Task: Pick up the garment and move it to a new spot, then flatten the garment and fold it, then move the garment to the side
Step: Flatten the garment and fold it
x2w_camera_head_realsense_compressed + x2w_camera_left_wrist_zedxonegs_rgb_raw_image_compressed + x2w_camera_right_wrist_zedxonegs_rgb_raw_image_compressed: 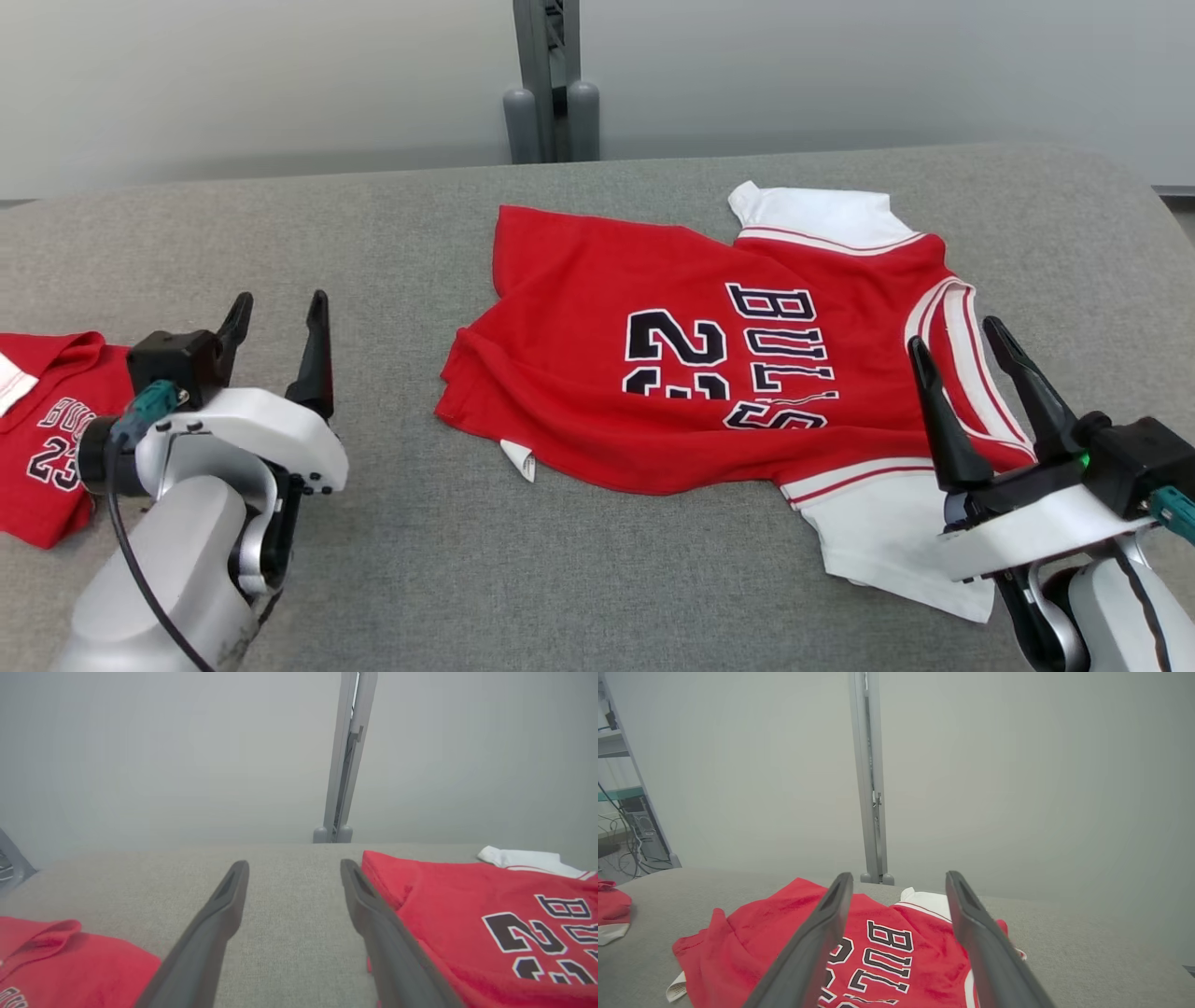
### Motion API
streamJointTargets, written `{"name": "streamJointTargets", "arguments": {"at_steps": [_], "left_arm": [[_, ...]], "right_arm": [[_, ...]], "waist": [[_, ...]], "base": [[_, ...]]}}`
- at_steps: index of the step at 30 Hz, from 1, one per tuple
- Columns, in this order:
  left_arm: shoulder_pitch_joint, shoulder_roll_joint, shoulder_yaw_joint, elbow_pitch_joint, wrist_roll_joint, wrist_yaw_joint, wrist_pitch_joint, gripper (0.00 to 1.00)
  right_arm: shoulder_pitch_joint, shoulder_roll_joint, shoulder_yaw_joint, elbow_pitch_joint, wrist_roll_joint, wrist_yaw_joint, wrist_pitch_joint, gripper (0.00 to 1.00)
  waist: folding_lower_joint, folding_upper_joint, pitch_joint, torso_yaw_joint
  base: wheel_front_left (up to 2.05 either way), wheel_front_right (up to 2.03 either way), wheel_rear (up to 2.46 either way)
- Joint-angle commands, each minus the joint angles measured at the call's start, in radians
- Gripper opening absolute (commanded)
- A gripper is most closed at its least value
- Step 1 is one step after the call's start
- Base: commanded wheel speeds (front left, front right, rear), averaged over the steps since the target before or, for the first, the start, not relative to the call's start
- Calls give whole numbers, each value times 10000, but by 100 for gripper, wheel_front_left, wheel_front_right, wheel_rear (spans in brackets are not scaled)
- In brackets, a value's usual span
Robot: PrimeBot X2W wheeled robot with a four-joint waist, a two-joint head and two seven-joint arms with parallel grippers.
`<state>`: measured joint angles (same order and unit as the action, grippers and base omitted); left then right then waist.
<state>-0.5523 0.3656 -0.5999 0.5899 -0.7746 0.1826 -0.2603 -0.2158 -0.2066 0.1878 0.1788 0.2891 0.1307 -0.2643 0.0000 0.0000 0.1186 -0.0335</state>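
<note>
A red garment (653,317) with white sleeves and black "BULLS 23" lettering lies spread out, a little rumpled, on the middle and right of the grey padded table (373,233). It also shows in the left wrist view (490,896) and the right wrist view (784,924). My left gripper (282,299) hovers open and empty over bare table left of it, its fingers (210,933) apart. At the garment's near right edge my right gripper (953,331) stands open above the white-trimmed collar, holding nothing (899,875).
A second, bunched red garment (47,420) lies at the table's far left edge, just left of my left gripper (60,961). A grey post (551,84) stands behind the table against the pale wall. Shelving with cables (626,826) is off to the left.
</note>
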Motion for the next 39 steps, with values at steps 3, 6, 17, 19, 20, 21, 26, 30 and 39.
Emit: {"name": "streamJointTargets", "arguments": {"at_steps": [3, 6, 17, 19, 20, 21, 26, 30, 39], "left_arm": [[1518, -365, 1295, -1495, 965, 73, -40, 100], [2813, -937, 2597, -2586, 1812, -141, -42, 100], [4145, -2677, 4629, -2377, 4033, -1690, -45, 100], [4005, -2830, 4697, -1551, 3806, -1927, -43, 100], [3798, -2881, 4721, -1173, 3739, -2037, -45, 100], [3548, -2909, 4792, -761, 3656, -2066, -45, 100], [2377, -2985, 4491, 1037, 3639, -2272, 41, 100], [1700, -3010, 4320, 2012, 3611, -2266, 339, 100], [539, -3085, 4380, 3785, 3105, -2440, 336, 100]], "right_arm": [[323, 82, -163, -129, -162, 2, -15, 100], [508, 147, -187, -97, -235, 2, -15, 100], [658, 188, -248, 172, -213, 2, -15, 100], [561, 203, -172, 197, -184, 2, -14, 100], [532, 224, -114, 222, -175, 2, -14, 100], [487, 243, -70, 241, -178, 2, -16, 100], [355, 253, 46, 318, -103, 2, -14, 100], [275, 296, 73, 352, -104, 2, -14, 100], [99, 405, 176, 369, -146, 2, -14, 100]], "waist": [[0, 0, -255, 26], [0, 0, -351, -62], [0, 0, -316, -279], [0, 0, -250, -392], [0, 0, -205, -462], [0, 0, -141, -540], [0, 0, 305, -804], [0, 0, 496, -936], [0, 0, 827, -1156]], "base": [[0, 0, 0], [0, 0, 0], [0, 0, 0], [0, 0, 0], [0, 0, 0], [0, 0, 0], [0, 0, 0], [0, 0, 0], [0, 0, 0]]}}
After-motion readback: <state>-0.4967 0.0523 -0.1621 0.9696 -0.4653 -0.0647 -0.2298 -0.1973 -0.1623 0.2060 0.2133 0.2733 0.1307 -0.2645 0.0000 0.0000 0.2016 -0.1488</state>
